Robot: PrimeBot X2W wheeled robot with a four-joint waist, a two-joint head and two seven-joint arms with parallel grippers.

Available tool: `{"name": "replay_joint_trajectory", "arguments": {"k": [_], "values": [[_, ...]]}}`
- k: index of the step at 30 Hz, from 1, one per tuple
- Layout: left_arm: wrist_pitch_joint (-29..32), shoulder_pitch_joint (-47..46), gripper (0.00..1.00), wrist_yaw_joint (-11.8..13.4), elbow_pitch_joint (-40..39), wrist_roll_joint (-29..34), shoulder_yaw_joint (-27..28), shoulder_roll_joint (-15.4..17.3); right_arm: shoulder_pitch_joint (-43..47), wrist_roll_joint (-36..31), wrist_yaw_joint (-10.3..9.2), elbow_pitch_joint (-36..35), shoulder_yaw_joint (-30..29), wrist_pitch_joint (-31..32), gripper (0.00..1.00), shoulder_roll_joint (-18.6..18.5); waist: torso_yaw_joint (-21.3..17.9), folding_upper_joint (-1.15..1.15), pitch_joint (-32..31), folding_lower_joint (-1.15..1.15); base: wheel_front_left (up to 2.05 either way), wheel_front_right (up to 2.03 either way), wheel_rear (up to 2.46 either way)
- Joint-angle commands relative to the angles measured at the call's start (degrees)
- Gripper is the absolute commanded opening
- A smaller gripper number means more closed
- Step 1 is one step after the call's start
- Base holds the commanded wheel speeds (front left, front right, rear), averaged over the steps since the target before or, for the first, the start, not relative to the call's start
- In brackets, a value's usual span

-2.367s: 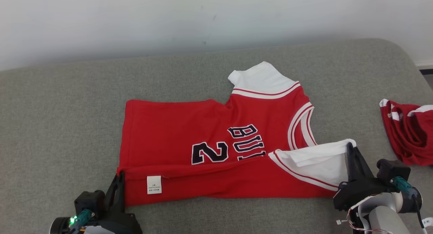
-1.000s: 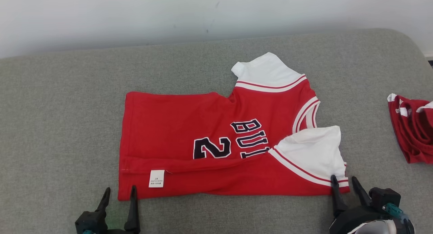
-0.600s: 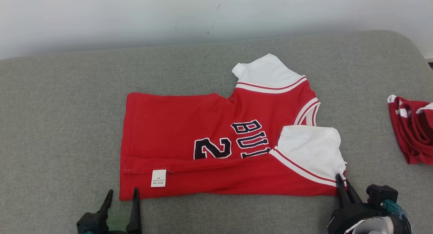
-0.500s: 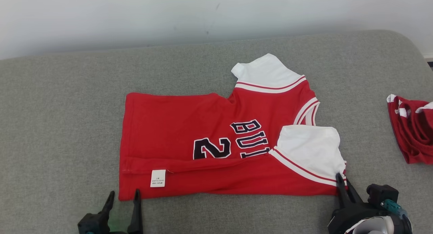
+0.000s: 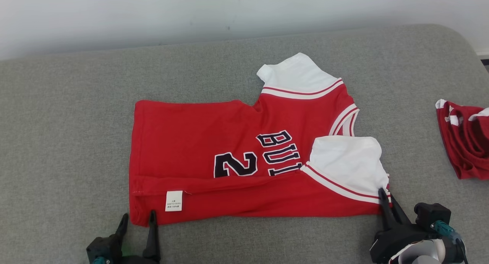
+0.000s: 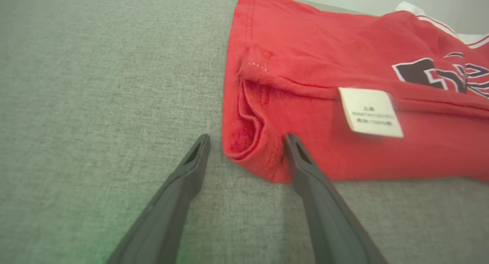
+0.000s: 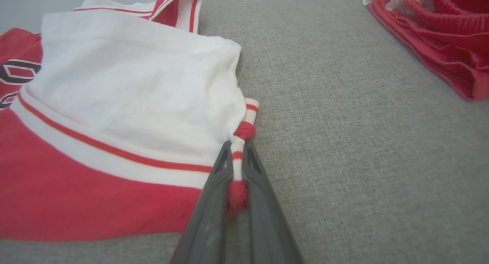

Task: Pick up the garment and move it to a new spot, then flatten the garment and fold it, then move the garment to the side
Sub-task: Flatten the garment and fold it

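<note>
Red jersey [image 5: 198, 141] is lying flat on the grey padded surface [image 5: 68, 122], its near edge folded over and a white sleeve panel turned up at its right end. The right hand [image 5: 383, 193] is pinching the striped trim at the jersey's near right corner, fingers closed on it and pointing away from the robot. The left hand [image 5: 138, 215] is sitting low at the near left corner, fingers spread wide and straddling the hem. Another red garment [image 5: 462, 141] is lying well apart, far right.
</note>
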Motion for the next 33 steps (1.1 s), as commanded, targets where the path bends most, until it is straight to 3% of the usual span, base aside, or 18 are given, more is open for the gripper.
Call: {"name": "replay_joint_trajectory", "arguments": {"k": [1, 2, 3, 10, 16, 23, 33], "values": [[0.6, -0.6, 0.55, -0.3, 2.6, -1.0, -0.9, -0.2, -0.4, 0.4, -0.20, -0.3, 0.2, 0.1, 0.00, -0.3, -0.1, 0.00, 0.3, 0.00, 0.00, 0.00, 0.00], [0.7, -1.0, 0.35, -0.6, 3.3, -1.3, -1.2, -0.3, -0.5, 0.4, -0.20, -0.5, 0.2, 0.1, 0.00, -0.4, -0.2, 0.00, 0.3, 0.00, 0.00, 0.00, 0.00], [0.7, -1.3, 0.00, -0.8, 3.7, -1.3, -1.6, -0.3, -0.6, 0.5, -0.20, -0.7, 0.2, 0.1, 0.00, -0.4, -0.2, 0.00, 0.4, 0.00, 0.00, 0.00, 0.00], [0.9, -1.6, 0.00, -1.8, 6.0, -3.7, -4.2, -0.4, -0.7, 1.0, -0.19, -1.7, 0.1, 0.0, 0.00, 0.1, 0.1, 0.00, 0.5, 0.00, 0.00, 0.00, 0.00], [0.3, -1.3, 0.00, -2.3, -0.4, -3.5, -2.7, -0.1, -0.3, 1.4, -0.19, -3.5, -0.8, 0.0, 0.00, 0.7, 0.5, 0.00, -0.9, 0.00, 0.00, 0.00, 0.00], [0.2, 2.5, 0.00, -2.3, -3.9, -1.3, 0.8, 0.0, 0.9, 0.6, -0.19, -2.8, -2.1, 0.0, 0.00, 0.7, 0.2, 0.00, -8.4, 0.00, 0.00, 0.00, 0.00], [0.2, 9.1, 0.00, -2.3, -2.1, -1.6, 2.8, 0.0, 4.9, 1.4, -0.19, -1.2, -0.6, 0.0, 0.00, 1.2, -0.9, 0.00, -15.6, 0.00, 0.00, 0.00, 0.00]]}}
